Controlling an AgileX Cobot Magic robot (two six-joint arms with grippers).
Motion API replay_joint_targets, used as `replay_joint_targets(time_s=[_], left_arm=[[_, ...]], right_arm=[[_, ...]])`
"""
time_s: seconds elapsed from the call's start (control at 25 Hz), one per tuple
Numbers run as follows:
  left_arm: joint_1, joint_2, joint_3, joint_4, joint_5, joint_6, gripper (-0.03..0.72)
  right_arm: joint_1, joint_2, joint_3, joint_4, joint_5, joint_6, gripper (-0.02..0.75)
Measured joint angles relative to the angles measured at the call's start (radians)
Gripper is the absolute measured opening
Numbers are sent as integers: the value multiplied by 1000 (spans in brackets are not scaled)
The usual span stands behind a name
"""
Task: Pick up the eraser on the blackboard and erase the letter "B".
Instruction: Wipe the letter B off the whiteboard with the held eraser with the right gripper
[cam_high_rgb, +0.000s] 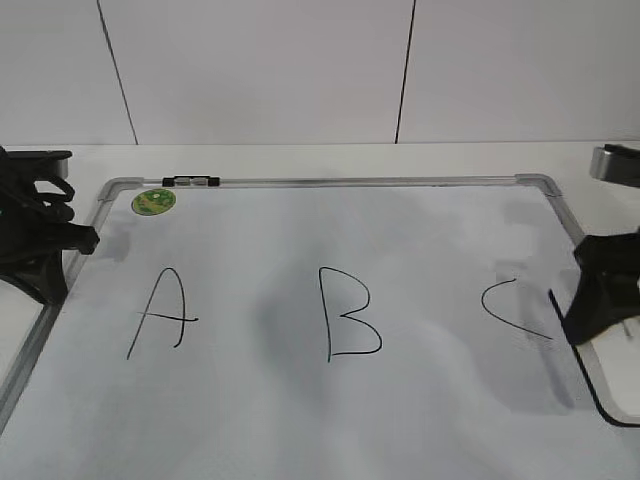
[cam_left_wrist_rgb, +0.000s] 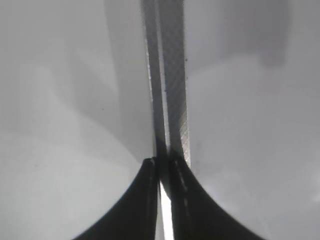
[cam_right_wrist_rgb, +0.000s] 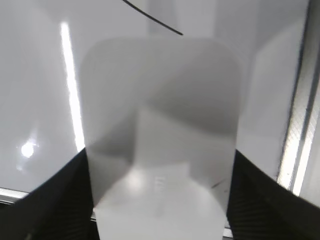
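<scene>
White tiled wall and a white tabletop frame the blackboard (cam_high_rgb: 300, 420), which lies flat with a green sticker (cam_high_rgb: 153, 201) near its far-left corner. Above the board's right side, just past the tail of the "C" (cam_high_rgb: 512, 308), hangs the eraser (cam_right_wrist_rgb: 160, 130); the right gripper (cam_right_wrist_rgb: 160, 210) straddles it, one finger on each long side, clamping it. The letter "B" (cam_high_rgb: 350, 315) stands intact mid-board, between the "A" (cam_high_rgb: 162, 312) and "C". The left gripper (cam_left_wrist_rgb: 162, 165) rests clenched over the board's left frame (cam_left_wrist_rgb: 170, 75).
</scene>
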Motion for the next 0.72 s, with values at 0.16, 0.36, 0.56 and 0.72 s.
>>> replay_joint_targets(time_s=[0.16,0.36,0.56,0.72], left_arm=[[0,0,0,0,2,0,27],[2,0,0,0,4,0,27],[2,0,0,0,4,0,27],[2,0,0,0,6,0,26]], right_arm=[[116,65,-111,-41,36,22,534],[290,208,-302,-119,75,105,534],[376,357,-481,-152,91,129,534],[392,488,-616,-166,91,133,534]])
